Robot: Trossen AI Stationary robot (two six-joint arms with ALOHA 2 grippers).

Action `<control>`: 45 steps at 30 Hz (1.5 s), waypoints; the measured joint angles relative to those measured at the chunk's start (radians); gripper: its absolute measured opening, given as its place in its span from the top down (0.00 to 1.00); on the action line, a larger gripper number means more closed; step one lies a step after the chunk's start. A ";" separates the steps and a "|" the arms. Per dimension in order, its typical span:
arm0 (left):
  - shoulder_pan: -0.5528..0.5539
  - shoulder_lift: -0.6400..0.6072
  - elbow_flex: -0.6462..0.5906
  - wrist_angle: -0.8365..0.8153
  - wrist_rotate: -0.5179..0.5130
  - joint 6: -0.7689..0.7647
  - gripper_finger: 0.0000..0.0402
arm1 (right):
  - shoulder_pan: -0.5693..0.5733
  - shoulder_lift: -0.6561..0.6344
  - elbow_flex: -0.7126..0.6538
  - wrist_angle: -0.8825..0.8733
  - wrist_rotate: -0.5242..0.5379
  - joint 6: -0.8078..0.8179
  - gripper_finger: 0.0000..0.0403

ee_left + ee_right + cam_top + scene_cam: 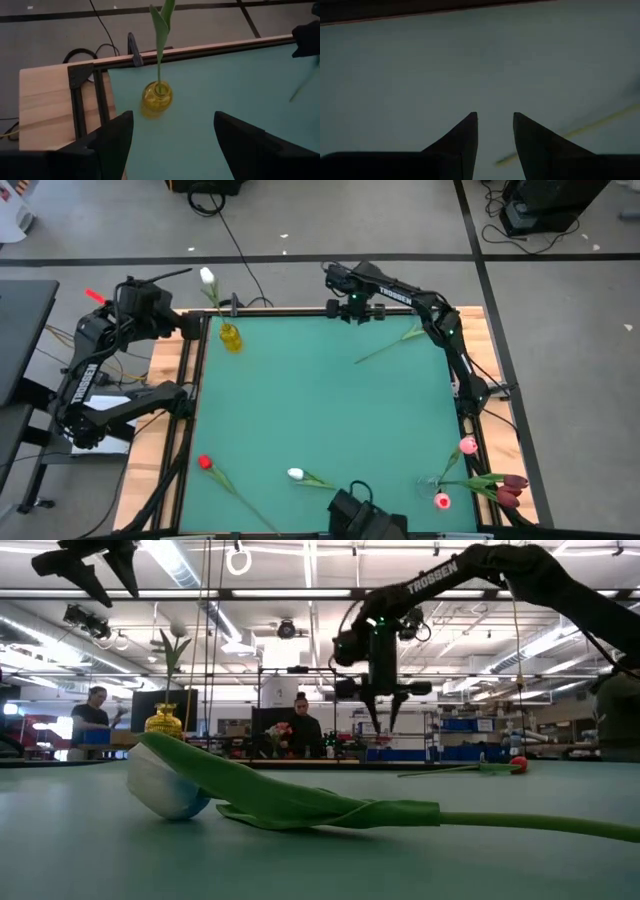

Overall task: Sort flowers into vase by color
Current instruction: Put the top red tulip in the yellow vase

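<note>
1. The yellow vase (231, 338) stands at the far left corner of the green mat (320, 410) and already holds one white tulip (207, 277). The other flowers lie flat, well away from the vase: a stem (390, 347) toward the far right corner, a red tulip (205, 463) and a second white tulip (296, 474) along the near edge, and a cluster of pink and maroon heads (480, 475) at the near right corner.
2. The right gripper (352, 307) hangs over the far edge, right of the vase, fingers partly apart with nothing between them. The left gripper (172, 137) hovers just beside the vase, fingers spread wide and empty.
3. Risk, as I judge it: the stem nearest the right gripper is thin and lies flat, so a shallow pinch could slip off it or drag it across the mat.
4. Risk: the left gripper is close enough that a careless sweep could tip the narrow vase and spill its flower.
5. The low view alone shows people (300, 725) behind the table; the high view alone shows how all the flowers are laid out. The left wrist view alone shows the stem entering the vase neck.
</note>
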 joint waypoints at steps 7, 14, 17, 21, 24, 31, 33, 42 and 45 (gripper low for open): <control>0.000 0.002 0.000 -0.005 0.056 0.100 0.29 | 0.117 -0.001 0.036 0.096 -0.005 0.163 0.67; 0.000 0.002 0.000 -0.031 0.229 0.278 0.29 | 0.315 -0.001 0.037 0.104 0.077 0.500 0.67; 0.000 0.002 -0.001 -0.066 0.264 0.321 0.29 | 0.400 -0.002 0.009 0.015 0.107 0.666 0.67; 0.000 0.002 -0.001 -0.096 0.267 0.368 0.29 | 0.473 -0.002 -0.046 -0.123 0.079 0.823 0.67; 0.000 0.002 -0.001 -0.110 0.272 0.389 0.29 | 0.515 -0.011 -0.076 -0.158 0.052 0.903 0.67; 0.000 0.002 -0.001 -0.093 0.300 0.393 0.29 | 0.608 -0.098 -0.188 -0.124 0.050 1.026 0.67; 0.000 0.002 -0.001 -0.088 0.300 0.394 0.29 | 0.642 -0.138 -0.253 -0.103 0.049 1.098 0.67; -0.065 0.054 -0.002 -0.021 0.300 0.419 0.29 | 0.721 -0.352 -0.608 0.175 0.050 1.308 0.67; -0.095 0.081 -0.002 -0.012 0.301 0.418 0.29 | 0.657 -0.397 -0.665 0.245 0.100 1.308 0.67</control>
